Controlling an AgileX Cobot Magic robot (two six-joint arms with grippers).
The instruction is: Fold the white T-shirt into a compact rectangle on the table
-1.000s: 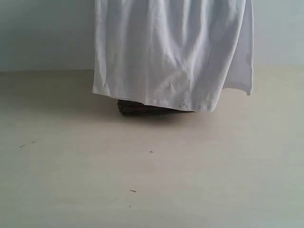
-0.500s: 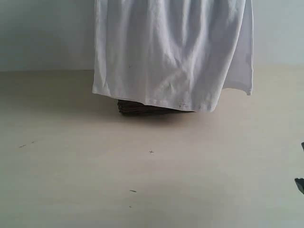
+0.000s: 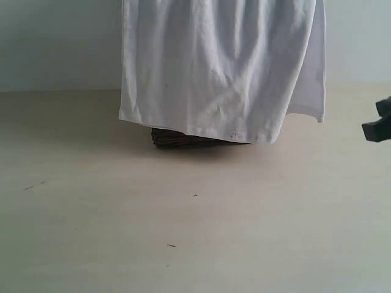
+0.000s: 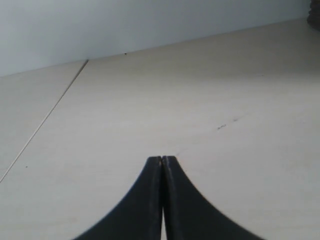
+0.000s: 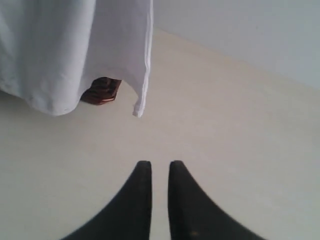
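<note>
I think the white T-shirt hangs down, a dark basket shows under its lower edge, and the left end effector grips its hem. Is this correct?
One part is wrong. The left wrist view shows the left end effector shut on nothing, over the table. The white T-shirt does hang down, and the dark basket shows under its lower edge.

Left hand (image 4: 162, 159) pinched closed; right hand (image 5: 160, 164) narrowly parted, empty.

white T-shirt (image 3: 220, 67): soft creased cloth (matt); table (image 3: 195, 232): smooth, faintly specked
</note>
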